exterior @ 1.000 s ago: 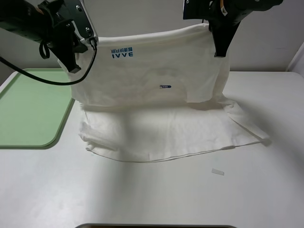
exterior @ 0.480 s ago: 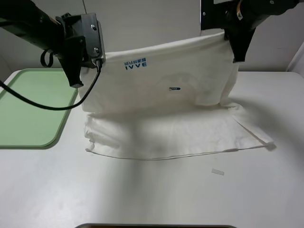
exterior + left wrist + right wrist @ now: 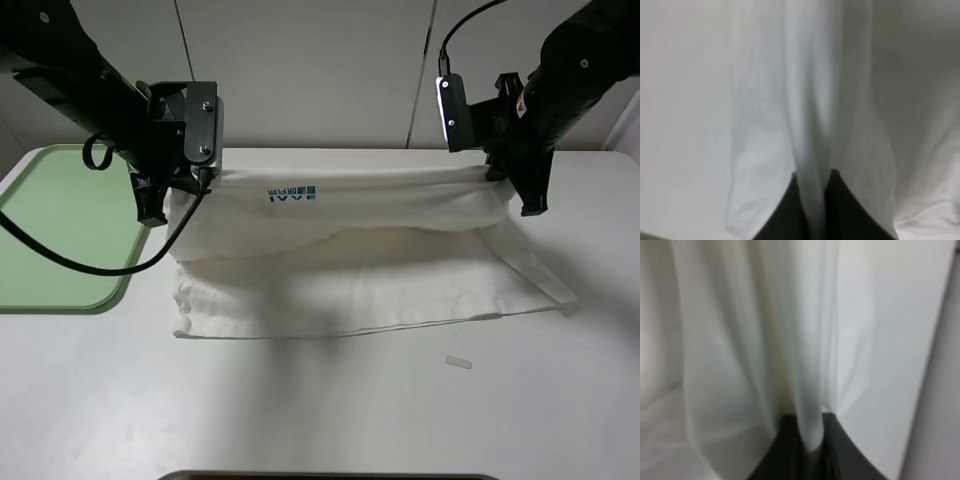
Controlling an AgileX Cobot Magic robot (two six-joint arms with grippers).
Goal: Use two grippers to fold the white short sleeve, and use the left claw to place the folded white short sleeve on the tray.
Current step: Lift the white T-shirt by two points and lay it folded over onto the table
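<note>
Hanging from both claws, the white short sleeve is pinched along one edge, and that edge is stretched taut from the left gripper across to the right gripper. The rest of the cloth is spread on the table below and in front of the two claws. Both pairs of jaws are clamped tight on a thin pleat of fabric, as is shown close up for the left gripper and the right gripper.

Several faults can be expected from here. If one claw is lowered or advanced ahead of the other, the held edge would be laid askew and a crooked fold would result. Only a narrow pinch is held on each side, so the cloth could be pulled free by too much tension between the claws. A flap of cloth is left sticking out beyond and below the right gripper, and it may be left outside the fold. The cable looped beneath the left gripper lies against the cloth and could drag it.

By count, one shirt is seen, bearing one patch of blue lettering near the left gripper. Two grippers are seen. One tray lies just outboard of the left gripper, and one tape strip lies well in front of the right one.
</note>
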